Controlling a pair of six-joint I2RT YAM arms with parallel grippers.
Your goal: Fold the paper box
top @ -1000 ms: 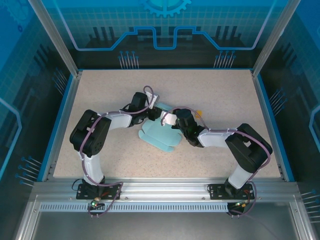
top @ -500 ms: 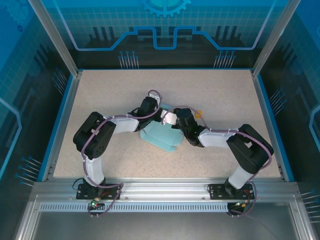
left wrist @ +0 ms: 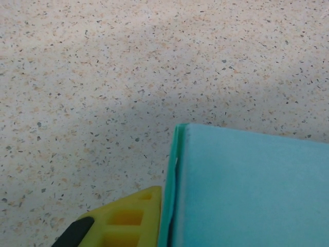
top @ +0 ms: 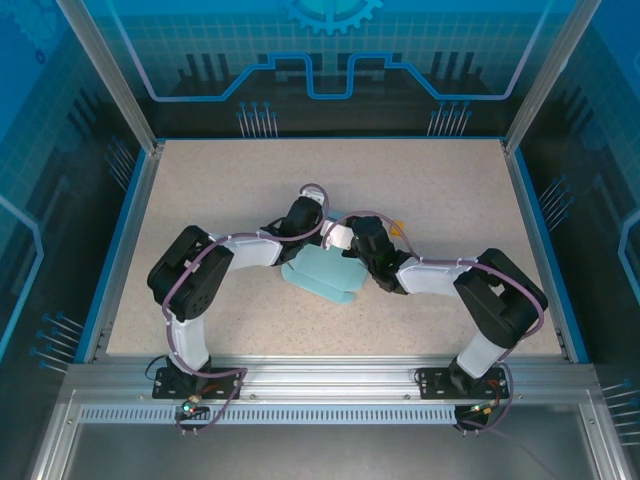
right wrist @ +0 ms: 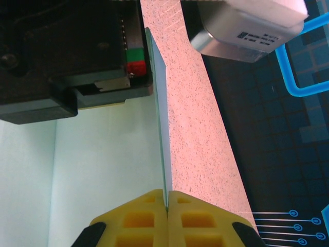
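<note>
**Worktop** (top: 200, 190): speckled beige surface, blue-framed at its left, right and far edges.

**Paper box** (top: 318, 272): pale light-blue card, about the middle of the worktop, between the two arms. Its rounded flaps lie flat toward the near edge, apparently in overlapping layers. Its far part sits under the two wrists. The left wrist view shows a flat blue panel (left wrist: 247, 190) with a doubled edge on its left side. The right wrist view shows a pale panel (right wrist: 103, 170) and a thin card edge running away from the fingers.

**Left gripper** (top: 318, 230): at the far side of the card. One yellow finger (left wrist: 128, 224) rests against the card's doubled edge. The other is hidden behind the panel, so whether the pair pinches the card cannot be told.

**Right gripper** (right wrist: 167, 208): both yellow fingers pressed together, with the thin card edge clamped between them.

**Small orange piece** (top: 398, 228): on the worktop just beside the right wrist, on its far side.
</note>
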